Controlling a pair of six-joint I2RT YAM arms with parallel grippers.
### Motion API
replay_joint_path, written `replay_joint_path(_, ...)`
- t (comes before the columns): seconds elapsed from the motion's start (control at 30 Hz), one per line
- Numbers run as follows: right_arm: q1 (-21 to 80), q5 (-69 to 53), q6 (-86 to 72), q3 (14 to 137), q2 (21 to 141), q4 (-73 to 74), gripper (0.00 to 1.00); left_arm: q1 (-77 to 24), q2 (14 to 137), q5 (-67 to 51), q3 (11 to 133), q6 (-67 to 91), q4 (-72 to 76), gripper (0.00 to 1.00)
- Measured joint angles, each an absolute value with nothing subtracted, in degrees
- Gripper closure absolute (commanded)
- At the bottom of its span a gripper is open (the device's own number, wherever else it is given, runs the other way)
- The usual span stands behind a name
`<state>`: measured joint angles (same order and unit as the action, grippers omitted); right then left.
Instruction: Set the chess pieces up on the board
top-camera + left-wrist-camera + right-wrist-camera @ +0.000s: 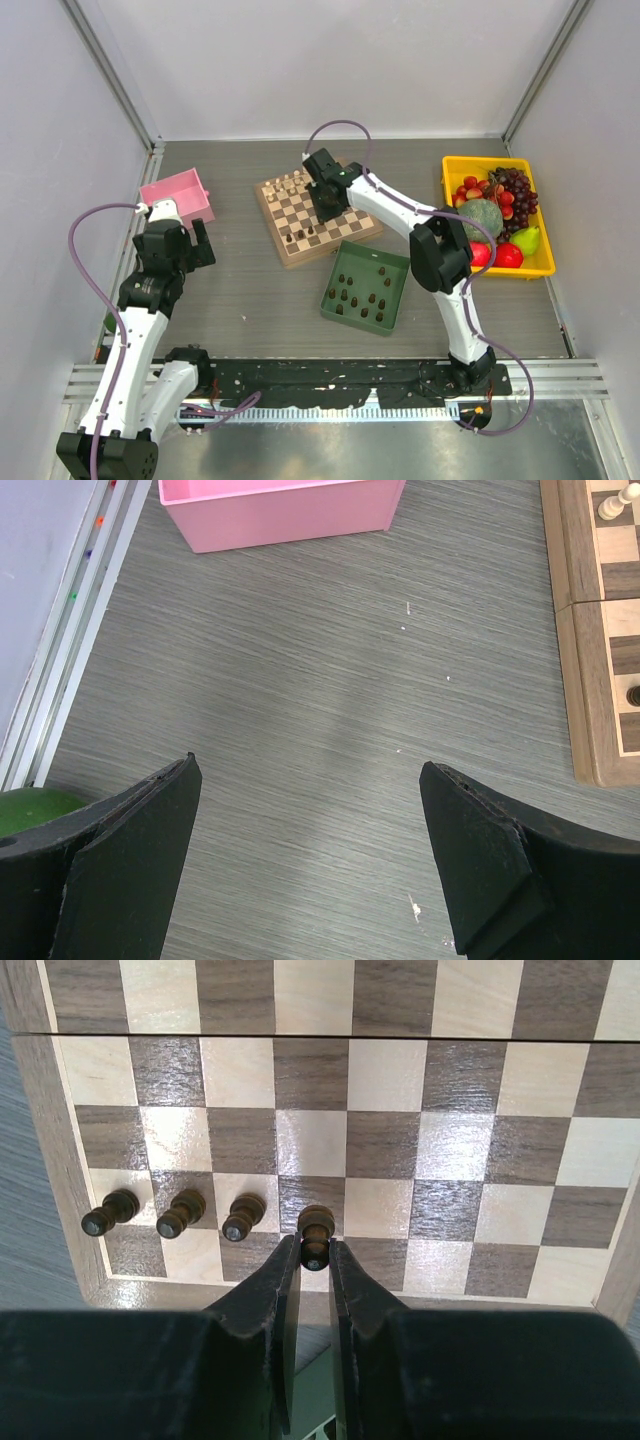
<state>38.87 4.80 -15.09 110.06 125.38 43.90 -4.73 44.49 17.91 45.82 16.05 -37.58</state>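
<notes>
Chess pieces (181, 1212), three dark pawns, stand in a row at lower left on the board (450, 1150); right claw (316, 1255) pinches a fourth pawn (316, 1225) beside them; left claw (308, 780) gapes wide above worktop (300, 630)

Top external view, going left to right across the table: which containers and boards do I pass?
Pink plastic bin → square wooden chessboard → square green tray → yellow plastic crate.
</notes>
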Motion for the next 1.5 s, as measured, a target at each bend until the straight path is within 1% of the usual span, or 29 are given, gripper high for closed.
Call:
replay_joint_path(0.37,38.87,4.73,-14.9,111.77,128.4,44.86,0.82,-4.73,44.49,17.89,45.82,16.05,-37.58,0.01)
replay_joint_path(0.47,38.89,4.58,-14.85,111.83,128.4,45.12,0.8,-4.73,44.49,17.87,45.82,16.05,-37.56,0.01)
replay_joint_path(0.77,39.13,3.84,-14.59,111.92,128.4,45.32,0.78,-4.73,44.49,17.74,45.82,16.05,-37.58,0.01)
replay_joint_path(0.83,39.16,3.7,-14.46,111.92,128.4,45.36,0.75,-4.73,44.49,17.76,45.82,16.05,-37.58,0.01)
replay_joint_path(0.9,39.18,3.66,-14.41,111.96,128.4,45.45,0.69,-4.73,44.49,17.74,45.82,16.05,-37.58,0.01)
replay_joint_path(1.03,39.27,3.42,-14.33,112.01,128.4,45.54,0.63,-4.73,44.49,17.74,45.82,16.05,-37.58,0.01)
replay_joint_path(1.33,39.24,4.47,-13.93,114.15,127.44,46.63,0.59,-4.73,44.49,17.72,45.82,16.05,-37.58,0.01)
replay_joint_path(1.4,39.22,5.41,-13.78,112.68,125.51,46.52,0.59,-4.73,44.49,17.72,45.82,16.05,-37.58,0.01)
replay_joint_path(1.5,38.74,6.5,-13.74,106.83,119.17,45.95,0.58,-4.73,44.49,17.74,45.82,16.05,-37.58,0.01)
